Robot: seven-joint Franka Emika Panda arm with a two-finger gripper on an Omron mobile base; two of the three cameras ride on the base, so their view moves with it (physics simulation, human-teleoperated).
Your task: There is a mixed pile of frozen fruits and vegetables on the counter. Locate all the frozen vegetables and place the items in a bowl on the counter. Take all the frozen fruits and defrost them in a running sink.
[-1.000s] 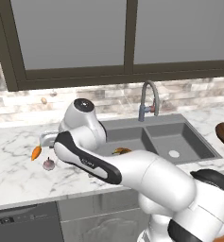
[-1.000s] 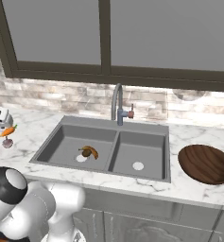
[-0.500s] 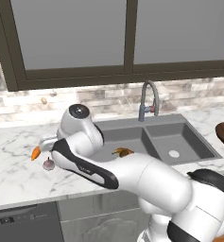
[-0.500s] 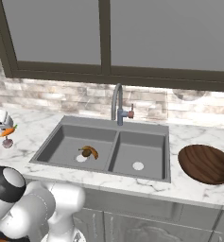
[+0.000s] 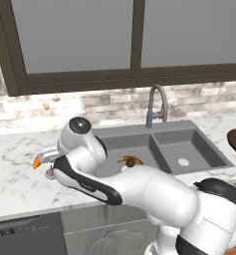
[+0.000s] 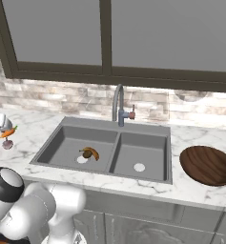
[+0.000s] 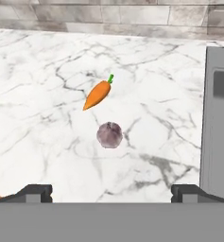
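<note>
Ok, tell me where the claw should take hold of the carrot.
Grip the carrot across its thick middle, coming straight down from above. It lies flat on the counter, tapering to a point, so the claw, already open, should straddle its narrow width.

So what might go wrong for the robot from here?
The round bulb lies loose on the smooth marble counter; the open pincer might nudge it so it rolls away. The carrot lies close beside it, so a grab could knock that too. The bowl sits beyond the sink, so a weak grip may drop food into a basin.
</note>
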